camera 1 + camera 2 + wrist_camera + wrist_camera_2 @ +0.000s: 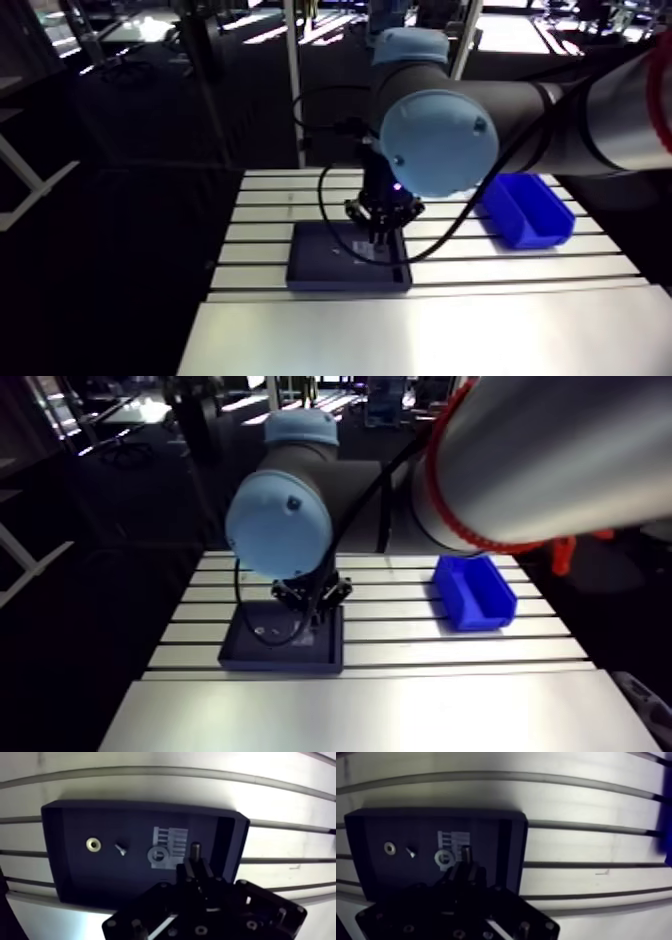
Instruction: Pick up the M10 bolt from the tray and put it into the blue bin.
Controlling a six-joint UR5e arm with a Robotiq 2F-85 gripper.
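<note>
Pinching the bolt point(195, 848) inside the tray point(70, 879), at the tray's side nearest the blue bin point(525, 210), our gripper point(195, 866) clamps narrow on what we judge a stiff, dense, slippery steel piece, best held across its shank.

Black tool point(195, 869), light-blue joint caps point(437, 143)

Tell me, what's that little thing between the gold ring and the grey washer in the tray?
A small screw lies on the tray floor between the gold ring and the grey washer, touching neither; the wrist view shows it.
</note>
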